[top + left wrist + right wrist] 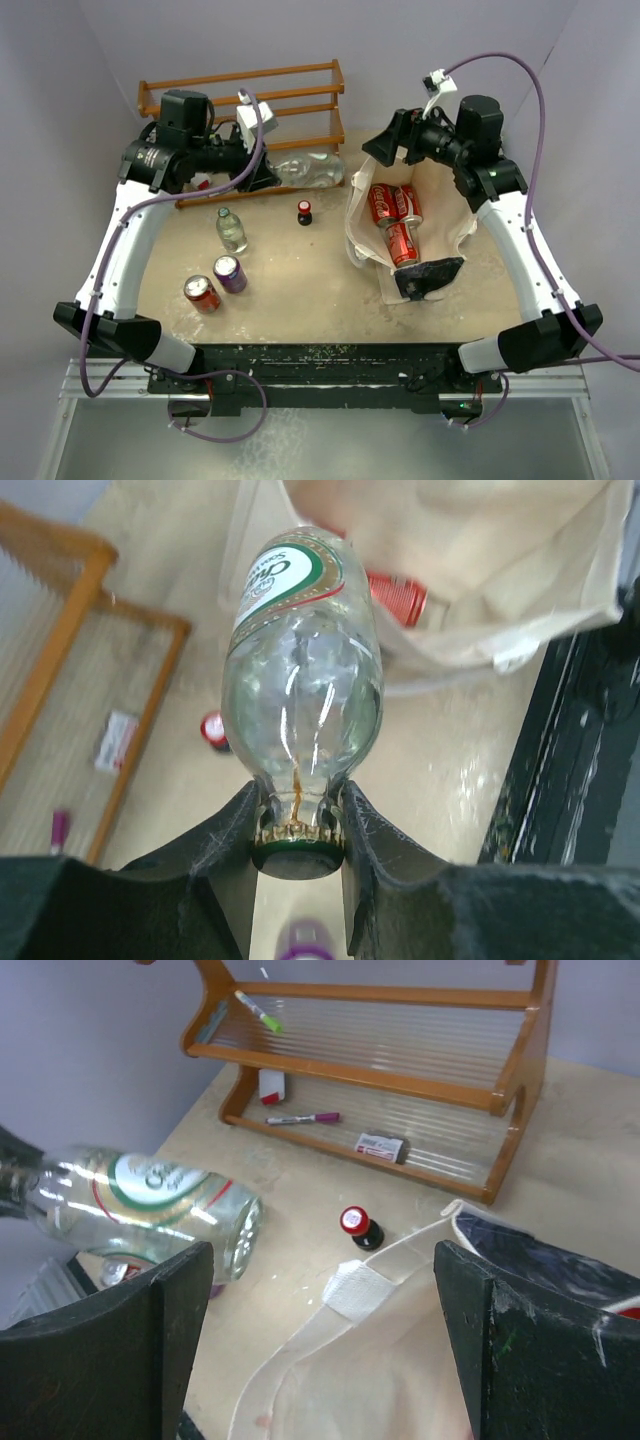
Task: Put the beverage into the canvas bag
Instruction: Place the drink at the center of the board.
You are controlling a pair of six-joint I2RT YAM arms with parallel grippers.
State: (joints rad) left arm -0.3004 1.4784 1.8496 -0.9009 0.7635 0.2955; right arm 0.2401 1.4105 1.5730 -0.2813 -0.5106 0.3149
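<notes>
My left gripper [268,170] is shut on the capped neck of a clear glass bottle [310,170] with a green and white label, and holds it on its side above the table, left of the bag. In the left wrist view the jaws [297,815] pinch the neck just above the cap, and the bottle [300,660] points at the bag. The canvas bag [462,218] stands open at the right, with red cans [398,225] inside. My right gripper [385,148] is open and empty above the bag's far left rim [330,1360]. The bottle also shows in the right wrist view [140,1210].
A wooden rack [250,100] stands at the back left. On the table are a small dark bottle with a red cap [304,211], a small clear bottle [231,230], a purple can [230,273] and a red can [202,293].
</notes>
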